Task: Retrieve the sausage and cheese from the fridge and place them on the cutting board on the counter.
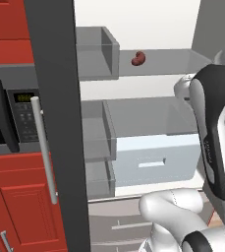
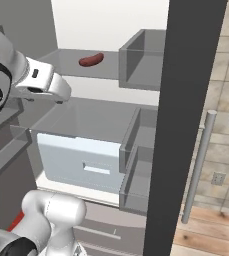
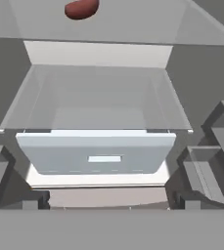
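1 sausage (image 1: 138,58) lying alone on the upper grey shelf (image 2: 86,67) of the open fridge (image 1: 148,123): small, curved, glossy reddish-brown, rounded at both ends. Seen end-on and stubby from the left base view, long and gently bent from the right base view (image 2: 91,60), and cut by the top edge in the hand view (image 3: 81,8). Resting on the shelf surface, well back from the front edge, apart from the grey door bin (image 1: 98,53) beside it.

Below the shelf, a second translucent shelf (image 3: 96,105), then a pale blue-white drawer (image 3: 96,152) with a slot handle, shut. Stacked grey door bins (image 2: 138,165) on the open doors at both sides. Dark door edge (image 1: 55,123) with a vertical bar handle (image 1: 44,150) in front of the microwave (image 1: 11,118) and red cabinets (image 1: 25,202).

Gripper spread fully wide, holding nothing, aimed into the fridge interior below the sausage's shelf. White arm (image 2: 41,80) reaching in from outside, clear of the sausage.
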Tool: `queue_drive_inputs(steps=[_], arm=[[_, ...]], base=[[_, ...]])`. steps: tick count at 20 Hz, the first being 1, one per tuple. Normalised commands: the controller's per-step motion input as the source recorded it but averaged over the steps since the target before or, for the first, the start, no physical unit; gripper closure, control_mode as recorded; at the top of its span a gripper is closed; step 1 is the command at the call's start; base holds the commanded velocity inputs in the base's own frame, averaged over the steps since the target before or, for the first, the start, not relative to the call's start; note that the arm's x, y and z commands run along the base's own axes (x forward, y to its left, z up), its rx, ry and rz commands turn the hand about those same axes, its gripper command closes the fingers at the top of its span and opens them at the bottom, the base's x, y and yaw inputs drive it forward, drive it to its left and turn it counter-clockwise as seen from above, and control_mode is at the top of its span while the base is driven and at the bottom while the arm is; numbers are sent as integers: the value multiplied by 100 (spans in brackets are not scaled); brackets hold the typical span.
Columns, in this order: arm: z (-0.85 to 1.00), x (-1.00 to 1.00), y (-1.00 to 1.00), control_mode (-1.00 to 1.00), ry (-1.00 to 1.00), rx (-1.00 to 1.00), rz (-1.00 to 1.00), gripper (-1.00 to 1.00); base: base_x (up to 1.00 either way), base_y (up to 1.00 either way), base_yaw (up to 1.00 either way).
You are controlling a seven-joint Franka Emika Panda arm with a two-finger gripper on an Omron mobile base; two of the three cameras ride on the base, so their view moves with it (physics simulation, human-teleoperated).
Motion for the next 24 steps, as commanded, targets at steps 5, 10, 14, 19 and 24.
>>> queue_drive_inputs(steps=[5, 10, 14, 19, 24], arm=[[0, 46, 9, -100, -29, -2, 0, -100], [3, 44, 12, -100, -21, 0, -3, -100], [41, 40, 9, -100, -1, 6, -4, -100], [41, 56, 3, -100, 3, 6, -5, -100], [9, 69, 6, -100, 1, 1, -1, -100]], base=[[0, 0, 0], [0, 0, 0], [0, 0, 0], [0, 0, 0], [0, 0, 0]])
